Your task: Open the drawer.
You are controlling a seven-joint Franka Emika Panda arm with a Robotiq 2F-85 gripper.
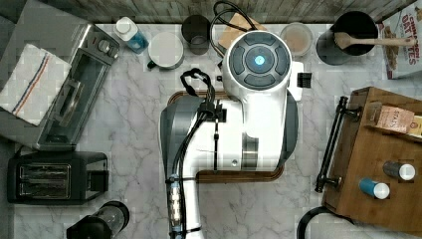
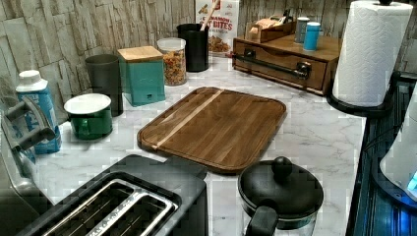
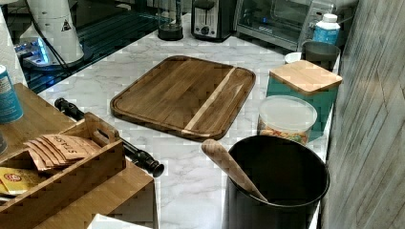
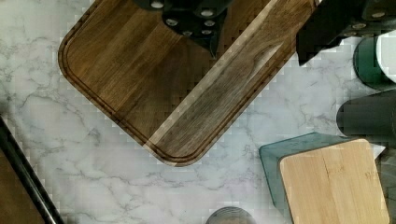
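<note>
The drawer [image 2: 280, 63] sat shut, its front panel flush in the wooden cabinet [image 1: 383, 199] at the far end of the marble counter [image 2: 314, 132] from the toaster [image 2: 118, 206]. Across that panel ran the black bar handle [image 1: 331, 144], and its long axis was the thing to watch: in the top view it lay nearly parallel to the near short edge of the cutting board [image 2: 216, 125], with a strip of bare marble between the two. In the right view the bar [image 3: 112, 138] stood proud of the cabinet face, clear on all sides, with a tray of packets [image 3: 62, 157] above it on the cabinet top.

And the arm? The white arm [image 1: 254, 99] hung over the cutting board, well apart from the handle. The wrist view looked straight down on the board [image 4: 177, 79], with the gripper [image 4: 259, 30] showing as dark fingers [image 4: 196, 21] spread apart and holding nothing. A sliver of the bar [image 4: 23, 177] was caught at the edge of the wrist view, off beyond the board's rounded corner.

So, by the look of it, the handle lay sideways from the jaws, off the board toward the cabinet, and the jaws would probably need to straddle the bar across its length.
</note>
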